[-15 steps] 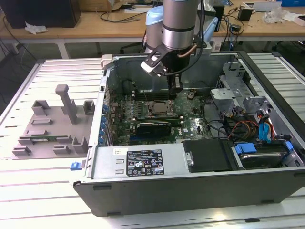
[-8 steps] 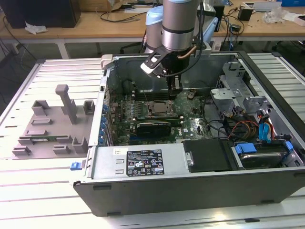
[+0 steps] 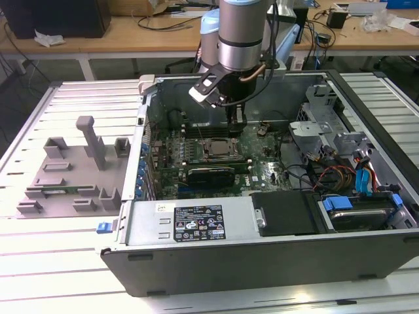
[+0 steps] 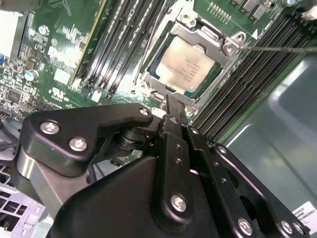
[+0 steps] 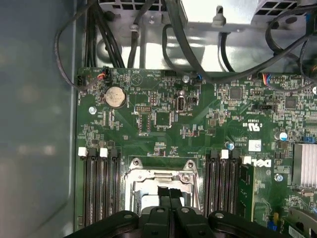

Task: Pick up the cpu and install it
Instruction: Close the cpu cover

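Vertically, the gripper (image 4: 171, 105) hangs near the cpu (image 4: 188, 65).

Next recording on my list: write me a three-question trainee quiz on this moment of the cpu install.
1. True or false: the cpu lies inside the metal frame of the motherboard socket.
2. The fingers of the hand are: A) spread wide, B) closed together with nothing between them, C) clamped on a memory stick.
3. In the exterior view, on which side of the computer case does the grey parts fixture lie?
Key: 1 true; 2 B; 3 the exterior view's left.
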### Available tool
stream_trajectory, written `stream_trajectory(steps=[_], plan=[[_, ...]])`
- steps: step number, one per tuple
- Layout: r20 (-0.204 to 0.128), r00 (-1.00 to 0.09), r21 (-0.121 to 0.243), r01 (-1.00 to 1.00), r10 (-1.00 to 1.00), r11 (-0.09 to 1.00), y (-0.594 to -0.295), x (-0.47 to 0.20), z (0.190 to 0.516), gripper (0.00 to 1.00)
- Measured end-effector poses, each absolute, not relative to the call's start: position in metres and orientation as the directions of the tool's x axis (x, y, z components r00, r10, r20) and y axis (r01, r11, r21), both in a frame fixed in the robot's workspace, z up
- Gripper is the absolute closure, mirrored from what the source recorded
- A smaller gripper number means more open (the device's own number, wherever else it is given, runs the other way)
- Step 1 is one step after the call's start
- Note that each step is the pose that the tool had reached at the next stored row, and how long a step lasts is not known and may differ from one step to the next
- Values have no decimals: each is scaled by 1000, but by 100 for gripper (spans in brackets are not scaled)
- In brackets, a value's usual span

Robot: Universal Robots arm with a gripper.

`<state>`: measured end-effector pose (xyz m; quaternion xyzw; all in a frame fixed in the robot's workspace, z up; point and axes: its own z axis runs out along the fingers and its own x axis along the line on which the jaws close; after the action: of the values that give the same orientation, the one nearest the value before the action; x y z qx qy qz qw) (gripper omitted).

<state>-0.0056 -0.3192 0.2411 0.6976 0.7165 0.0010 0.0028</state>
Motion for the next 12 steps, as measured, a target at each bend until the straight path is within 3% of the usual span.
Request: stream_trajectory(steps=[12], plan=[[-3,-27,5,1000,1000,27,-320,-24,238,89]])
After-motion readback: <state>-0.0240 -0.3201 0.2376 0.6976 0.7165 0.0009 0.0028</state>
